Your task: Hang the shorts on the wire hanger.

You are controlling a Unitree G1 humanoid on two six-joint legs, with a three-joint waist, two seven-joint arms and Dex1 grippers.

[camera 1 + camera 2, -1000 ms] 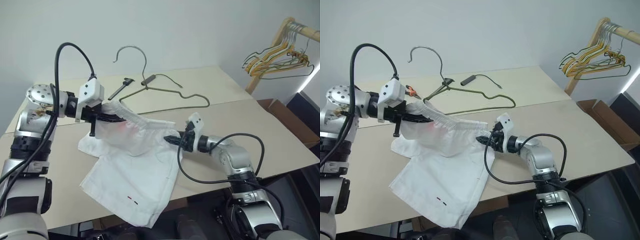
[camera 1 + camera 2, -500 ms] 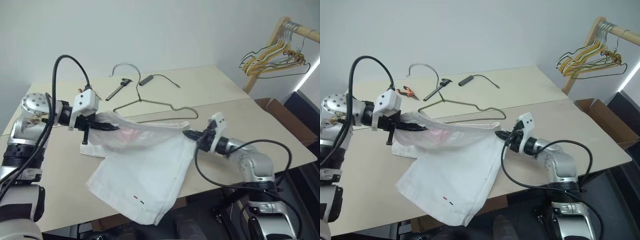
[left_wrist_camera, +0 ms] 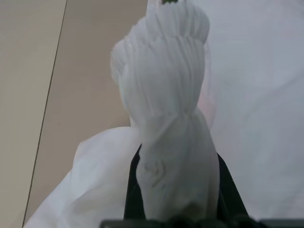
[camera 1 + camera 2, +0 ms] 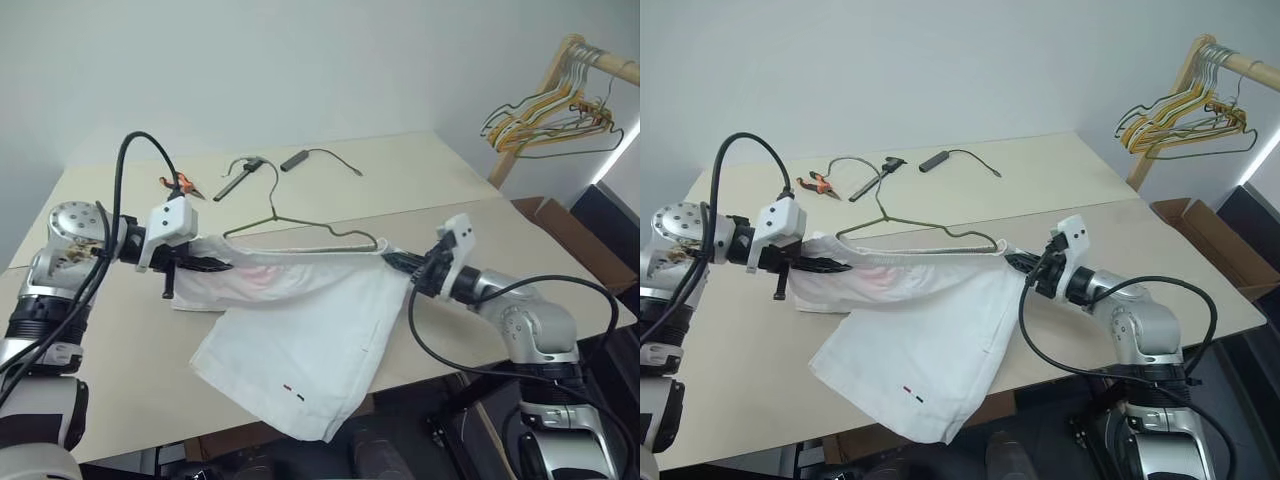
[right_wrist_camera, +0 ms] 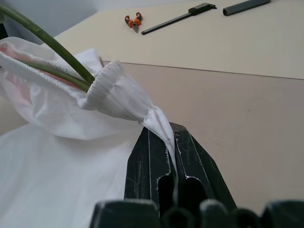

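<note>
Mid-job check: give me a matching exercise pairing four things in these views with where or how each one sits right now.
Things:
1. white shorts
2. thin dark grey-green wire hanger
3. orange-handled pliers
4. bunch of yellow, green and grey hangers

States:
A. lying on the far part of the beige table
B. waistband stretched between the left gripper and the right gripper
C. hanging on a wooden rail
D. lower part inside the waistband, hook in the air above the table

Pairs: 1-B, 2-D, 3-A, 4-C

Shorts (image 4: pixel 320 330): thin white cloth, gathered waistband. Wire hanger (image 4: pixel 300 228): thin matt wire. Table (image 4: pixel 420 180): smooth, matt.
</note>
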